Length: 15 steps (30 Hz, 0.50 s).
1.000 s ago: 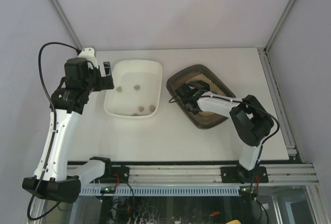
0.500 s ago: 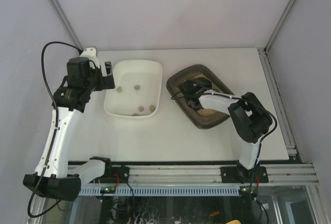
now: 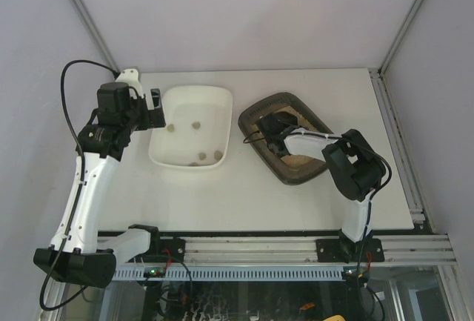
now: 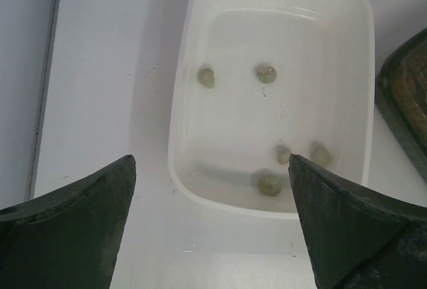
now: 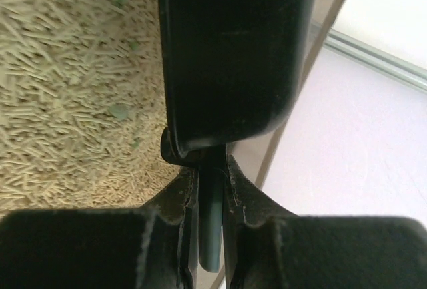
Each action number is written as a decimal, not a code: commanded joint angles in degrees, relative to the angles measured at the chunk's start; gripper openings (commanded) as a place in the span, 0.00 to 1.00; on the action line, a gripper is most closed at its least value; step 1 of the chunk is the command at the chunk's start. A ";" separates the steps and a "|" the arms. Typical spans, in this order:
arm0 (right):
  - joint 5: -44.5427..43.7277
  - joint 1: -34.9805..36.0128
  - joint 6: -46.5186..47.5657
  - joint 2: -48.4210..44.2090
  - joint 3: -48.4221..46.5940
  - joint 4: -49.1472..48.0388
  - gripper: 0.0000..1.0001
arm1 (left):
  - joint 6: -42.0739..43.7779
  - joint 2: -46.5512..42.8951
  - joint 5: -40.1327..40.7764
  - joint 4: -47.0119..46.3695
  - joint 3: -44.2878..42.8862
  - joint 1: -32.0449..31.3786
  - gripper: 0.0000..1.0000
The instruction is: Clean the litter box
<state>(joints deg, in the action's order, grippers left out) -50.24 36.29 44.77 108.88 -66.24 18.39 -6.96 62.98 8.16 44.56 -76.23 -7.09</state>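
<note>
- Scooping step, we judge: the litter box point(image 3: 285, 98) sits right of centre on the counter point(image 3: 222, 195), beige litter point(image 5: 67, 102) inside.
- Right gripper point(image 3: 272, 127) is down in it, closed tight on a dark scoop point(image 5: 230, 55); next we'd expect a drag under the greenish bits point(image 5: 120, 111).
- Left gripper point(image 4: 210, 162) hangs spread wide, empty, just beside the white tray point(image 4: 183, 135) holding five lumps point(image 4: 267, 73).
- Only the right wrist view shows that grip up close.

No readable text, label, brand, number or sign shows on anything in view.
</note>
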 commanded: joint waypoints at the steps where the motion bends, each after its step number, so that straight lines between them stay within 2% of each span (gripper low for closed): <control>1: 6.71 0.97 -1.35 0.30 -0.09 -1.62 0.00 | -0.51 -0.57 -1.05 -2.06 1.52 0.39 1.00; 5: 14.14 0.91 -6.61 -1.17 -0.03 5.09 0.00 | -0.35 -0.64 -1.18 -2.10 1.61 0.40 1.00; 15: 25.40 -2.16 -14.88 -7.33 -0.12 13.48 0.00 | -0.42 -0.69 -2.58 -1.72 1.69 0.37 1.00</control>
<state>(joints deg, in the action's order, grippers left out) -35.03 35.44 34.06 105.43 -66.24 25.93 -6.96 63.00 7.01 44.27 -75.37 -7.09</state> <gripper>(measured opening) 0.105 0.996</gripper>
